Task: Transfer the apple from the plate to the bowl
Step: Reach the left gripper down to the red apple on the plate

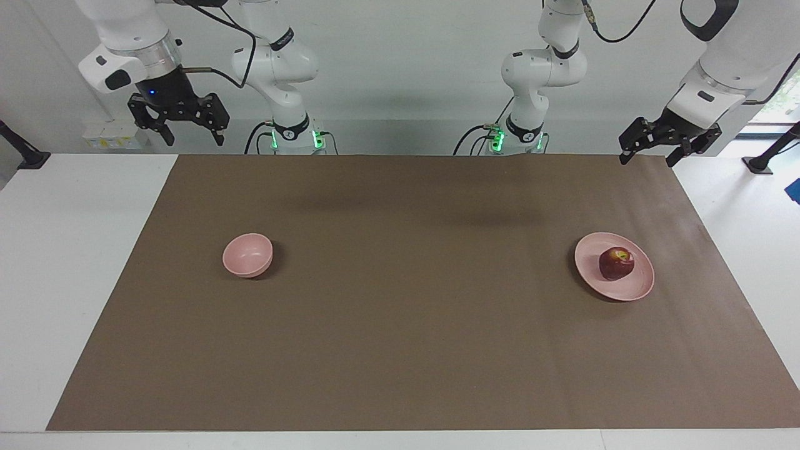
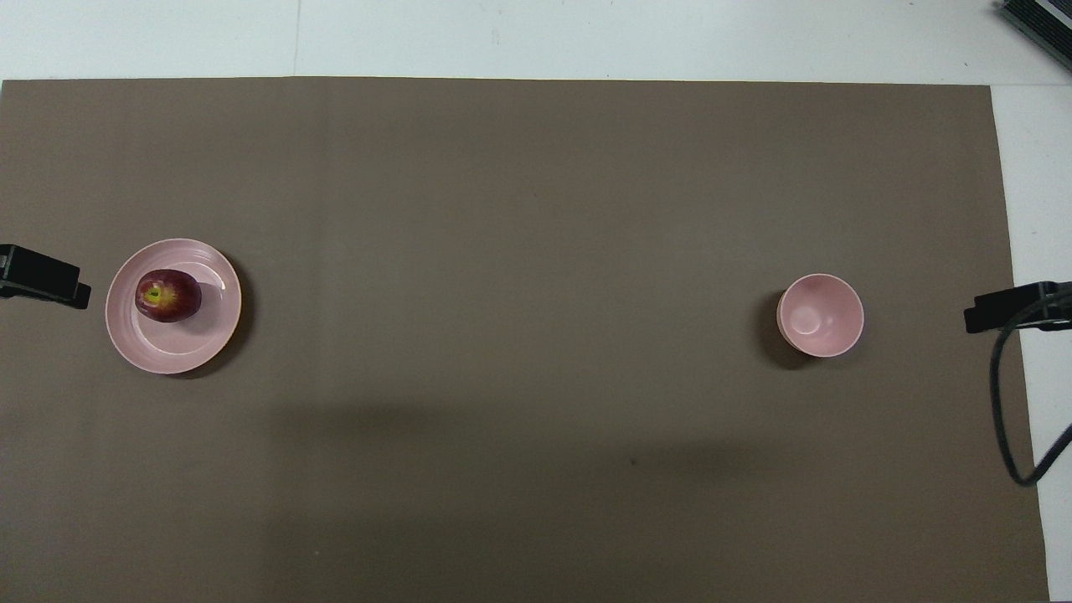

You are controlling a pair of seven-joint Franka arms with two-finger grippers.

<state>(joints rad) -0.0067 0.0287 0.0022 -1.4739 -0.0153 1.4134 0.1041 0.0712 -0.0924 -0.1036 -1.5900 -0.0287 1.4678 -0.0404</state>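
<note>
From the facing camera I see my left gripper (image 1: pixel 670 150) raised over the mat's corner at the left arm's end, fingers spread wide and holding nothing. My right gripper (image 1: pixel 189 130) hangs above the table edge at the right arm's end, also spread wide and empty. Both arms wait. The small, round, dark red apple (image 1: pixel 616 263) with a yellowish patch sits on the wide, shallow, pale pink plate (image 1: pixel 639 289) toward the left arm's end. The small, deep, pale pink bowl (image 1: pixel 247 254) stands empty toward the right arm's end, well apart from the plate, on the brown mat (image 1: pixel 412 350). I can read no writing.

From the overhead camera, only the tip of the left gripper (image 2: pixel 42 278) shows beside the plate (image 2: pixel 172 352), and the tip of the right gripper (image 2: pixel 1005 306) near the bowl (image 2: pixel 819 316). The apple (image 2: pixel 168 295) lies stem up on the plate; the bowl's inside is bare.
</note>
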